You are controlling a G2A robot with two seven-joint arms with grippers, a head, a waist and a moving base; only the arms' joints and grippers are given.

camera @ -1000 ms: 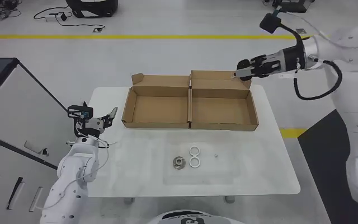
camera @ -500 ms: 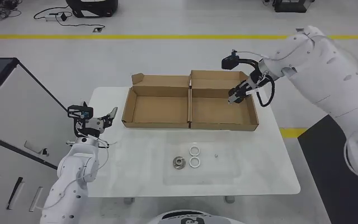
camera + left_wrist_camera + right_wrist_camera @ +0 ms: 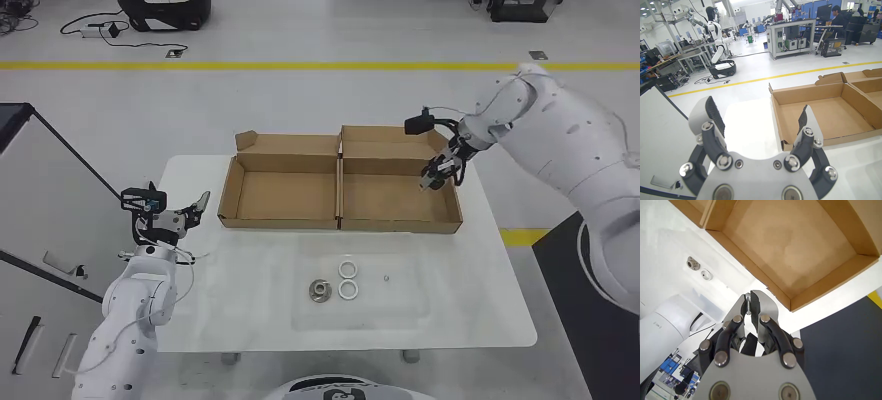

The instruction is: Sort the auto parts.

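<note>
My right gripper (image 3: pixel 748 294) is shut on a small threaded metal screw (image 3: pixel 748 305), held over the right edge of the right cardboard box (image 3: pixel 455 195); in the top view that gripper (image 3: pixel 432 180) hangs by the box's right wall. On the white table (image 3: pixel 250 290) lie a metal flange (image 3: pixel 319 291), two white rings (image 3: pixel 348 280) and a tiny part (image 3: pixel 386 278). The flange (image 3: pixel 693 263) and a white ring (image 3: pixel 706 274) also show in the right wrist view. My left gripper (image 3: pixel 757 111) stands open over the table's left edge, near the left box (image 3: pixel 829 113).
Two open cardboard boxes (image 3: pixel 280 195) stand side by side at the back of the table, both bare inside. A dark panel (image 3: pixel 40 200) stands off the table's right side.
My right arm swung in from beyond the table's far right corner, dipped over the right box's interior, then drew back to its right wall. The left arm stayed still.
</note>
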